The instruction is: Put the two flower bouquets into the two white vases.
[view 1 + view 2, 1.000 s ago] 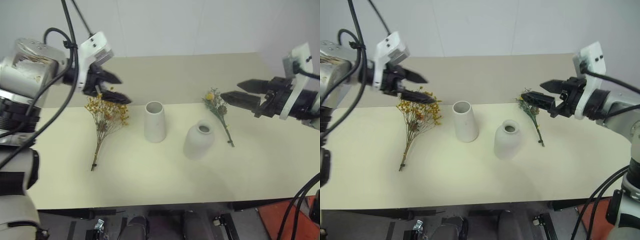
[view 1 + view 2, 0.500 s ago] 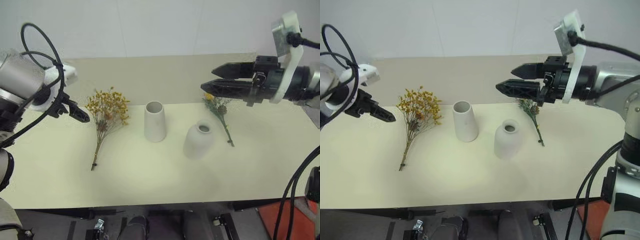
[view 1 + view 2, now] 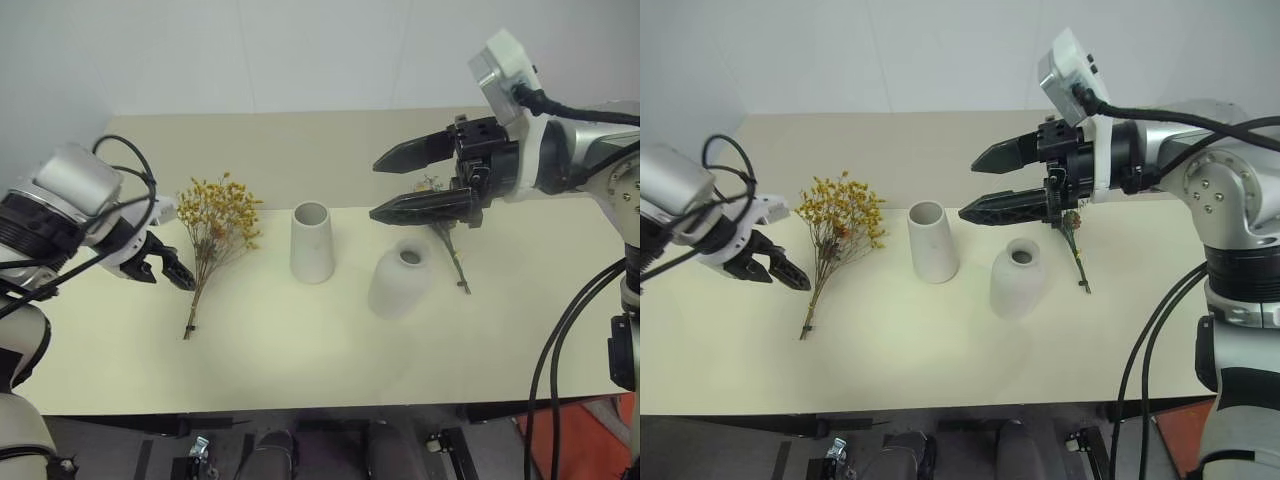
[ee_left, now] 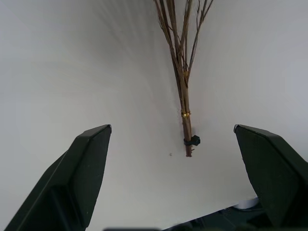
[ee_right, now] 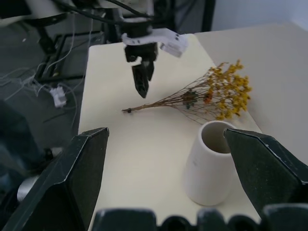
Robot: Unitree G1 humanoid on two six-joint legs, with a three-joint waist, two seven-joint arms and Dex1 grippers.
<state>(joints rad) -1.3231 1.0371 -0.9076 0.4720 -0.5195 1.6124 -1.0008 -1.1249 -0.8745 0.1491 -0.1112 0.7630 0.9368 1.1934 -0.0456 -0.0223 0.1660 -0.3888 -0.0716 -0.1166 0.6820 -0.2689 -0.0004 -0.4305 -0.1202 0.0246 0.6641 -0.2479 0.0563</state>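
Two spread, empty tools: left tool (image 3: 172, 272) low beside the yellow bouquet (image 3: 214, 226), right tool (image 3: 398, 184) level above the round vase (image 3: 399, 281).

Yellow-orange bunch (image 3: 218, 210) on brown stems — two matte white vases (image 3: 311, 243) (image 3: 398, 282) — cream table (image 3: 300, 340).

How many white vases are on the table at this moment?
2. The tall tapered vase stands upright at the table's middle, right of the yellow-orange bouquet. The squat rounded vase stands just to its right and nearer the robot, beside the green bouquet. Both are empty.
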